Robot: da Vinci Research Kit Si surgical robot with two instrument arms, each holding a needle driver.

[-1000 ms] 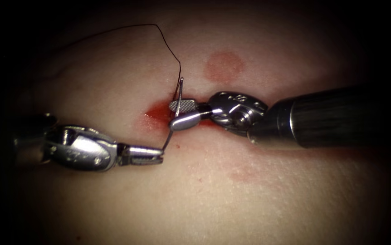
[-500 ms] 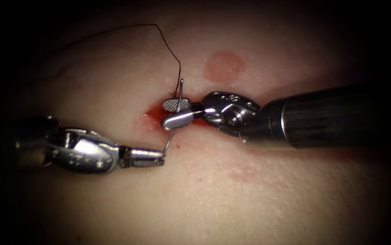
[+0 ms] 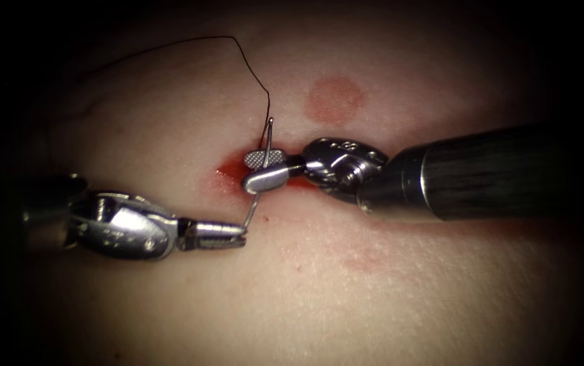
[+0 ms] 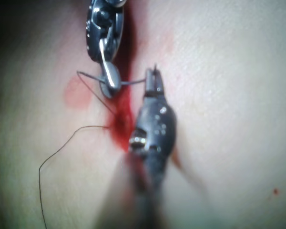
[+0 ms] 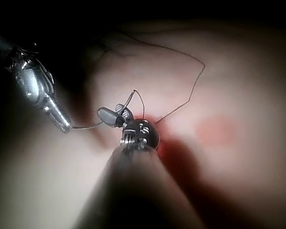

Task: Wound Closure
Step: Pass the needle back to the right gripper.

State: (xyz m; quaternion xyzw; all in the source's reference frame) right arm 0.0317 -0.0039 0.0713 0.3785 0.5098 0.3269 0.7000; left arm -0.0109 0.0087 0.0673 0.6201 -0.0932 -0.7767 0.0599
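Note:
The curved needle stands over the cut and is not in the tissue. My left tool comes in from the left, jaws shut on the needle's lower end. The needle rises between the parted jaws of my right tool, which straddle its middle; the upper jaw's gridded face shows. Black thread leaves the needle's upper end, runs down into the cut, and comes out of it to arc away to the upper left. In the left wrist view the left tool grips the needle. The right wrist view shows the right tool around the needle.
Red fluid pools in the cut under the right tool. A round pink mark lies on the tissue above the right tool's wrist. A fainter pink patch sits below the right shaft.
The right tool has slid slightly left along the cut, its jaws still straddling the needle. The left tool and needle have barely moved.

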